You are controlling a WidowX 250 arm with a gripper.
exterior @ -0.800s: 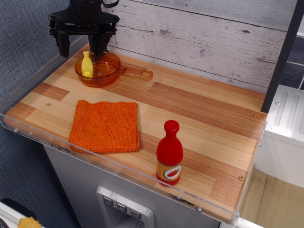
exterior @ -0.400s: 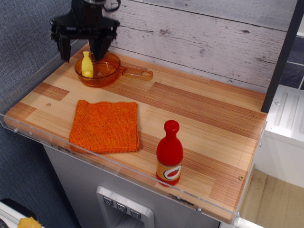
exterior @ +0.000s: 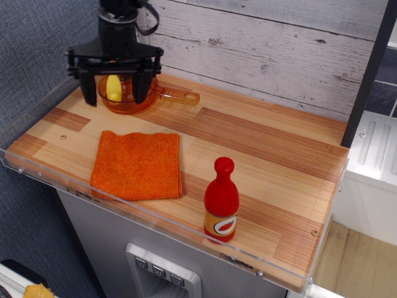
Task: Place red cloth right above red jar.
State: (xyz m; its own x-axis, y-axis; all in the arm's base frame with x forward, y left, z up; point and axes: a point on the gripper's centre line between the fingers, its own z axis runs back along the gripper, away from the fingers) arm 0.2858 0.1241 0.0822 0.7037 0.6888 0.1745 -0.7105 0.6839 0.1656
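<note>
Orange-red cloth [exterior: 138, 165] flat, near tool [exterior: 115, 87], untouched

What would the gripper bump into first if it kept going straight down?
Probably the counter or cloth edge just in front of the orange pan holding the yellow bottle. The open gripper hangs in front of them, though depth is hard to judge.

small yellow bottle [exterior: 113, 88] stands in orange pan [exterior: 127, 98] on wooden counter [exterior: 260, 149].

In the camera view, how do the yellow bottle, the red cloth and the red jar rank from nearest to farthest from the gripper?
1. yellow bottle, in the orange pan, right behind the open gripper.
2. red cloth, flat, toward the front edge.
3. red jar, upright, front right.
</note>
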